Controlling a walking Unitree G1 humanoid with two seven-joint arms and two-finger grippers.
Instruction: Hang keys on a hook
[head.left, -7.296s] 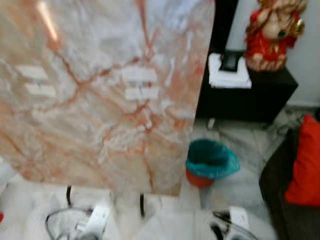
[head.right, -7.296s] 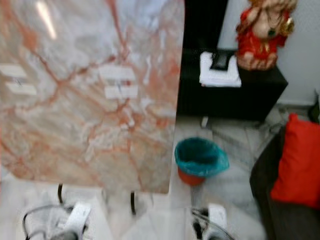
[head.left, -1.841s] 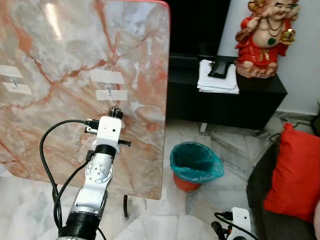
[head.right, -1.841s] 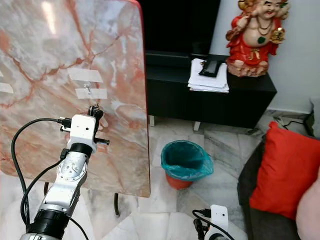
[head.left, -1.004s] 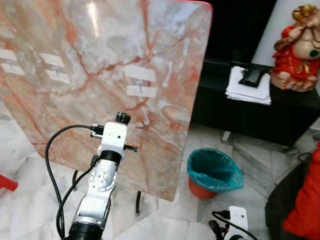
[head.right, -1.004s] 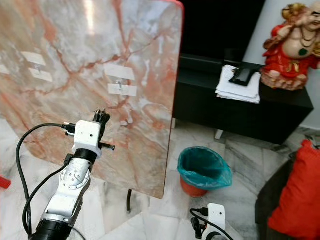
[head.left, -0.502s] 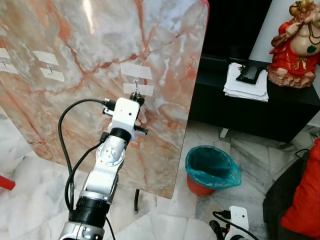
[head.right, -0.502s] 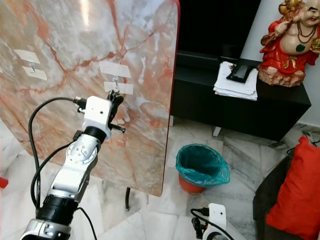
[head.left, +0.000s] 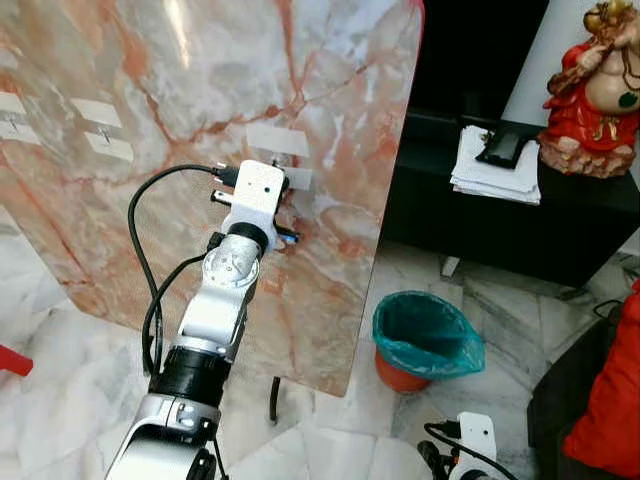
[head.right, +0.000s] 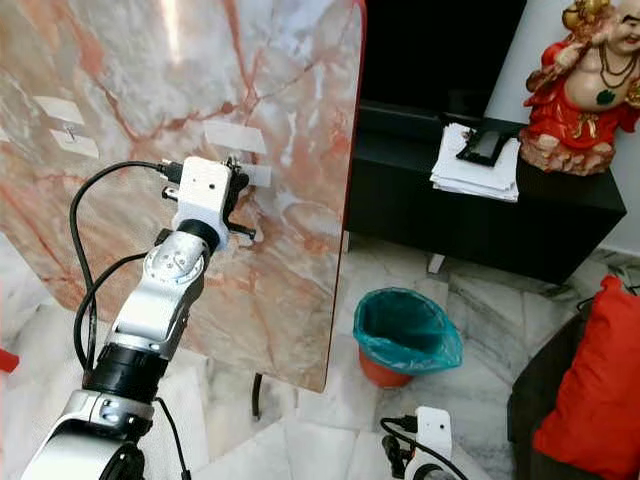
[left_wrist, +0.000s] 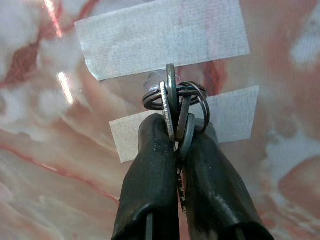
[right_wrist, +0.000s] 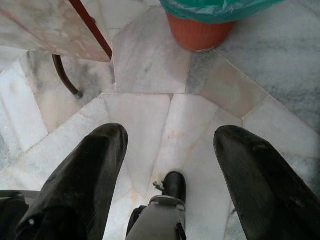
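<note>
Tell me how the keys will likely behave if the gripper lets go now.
The keys are loose metal on a ring, so they would probably swing and jingle. Pinched by the left gripper, they look thin and smooth, perhaps slippery. Whether the ring has caught the hook is unclear.

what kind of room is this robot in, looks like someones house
Most likely a home living room. A low black cabinet holds a red laughing statue and a stack of papers, a red cushion sits on a dark seat, and a lined bin stands on the marble floor.
</note>
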